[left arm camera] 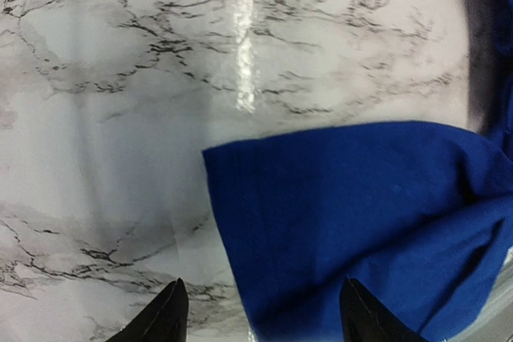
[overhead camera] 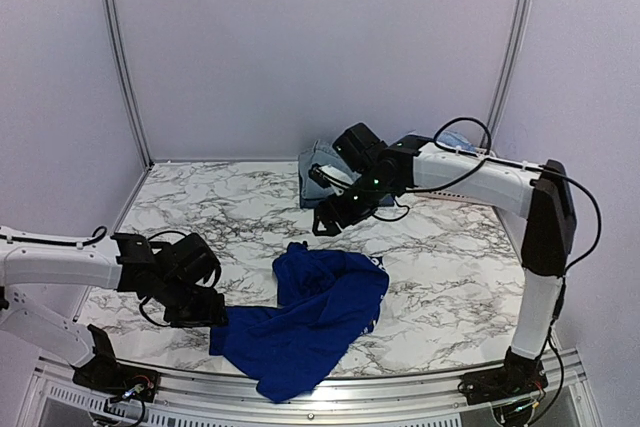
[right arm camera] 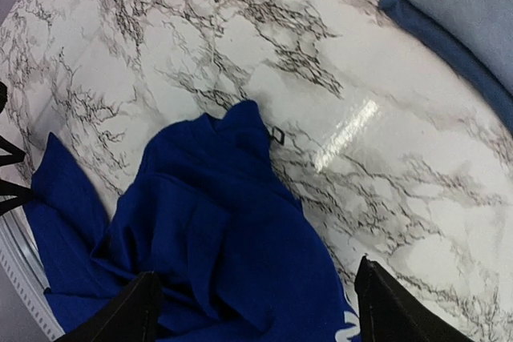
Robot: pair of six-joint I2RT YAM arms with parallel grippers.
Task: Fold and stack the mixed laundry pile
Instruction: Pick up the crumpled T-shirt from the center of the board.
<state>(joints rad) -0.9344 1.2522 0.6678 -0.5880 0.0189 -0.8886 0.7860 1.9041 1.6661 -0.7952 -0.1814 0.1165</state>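
the royal-blue t-shirt (overhead camera: 310,322) lies crumpled at the front of the counter (overhead camera: 450,267), left jaws apart astride its corner, right jaws wide and empty above. i'd pinch only that hem layer, low, before spreading it flat. folded pieces (overhead camera: 318,169) sit stacked at the back; a basket shows at the back right, mostly hidden behind my right arm.

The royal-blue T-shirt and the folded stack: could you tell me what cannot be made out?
1. White lettering on the T-shirt: cut off by the right wrist view's bottom edge; too small in the top view.
2. Folded stack: top view, right arm covers part.
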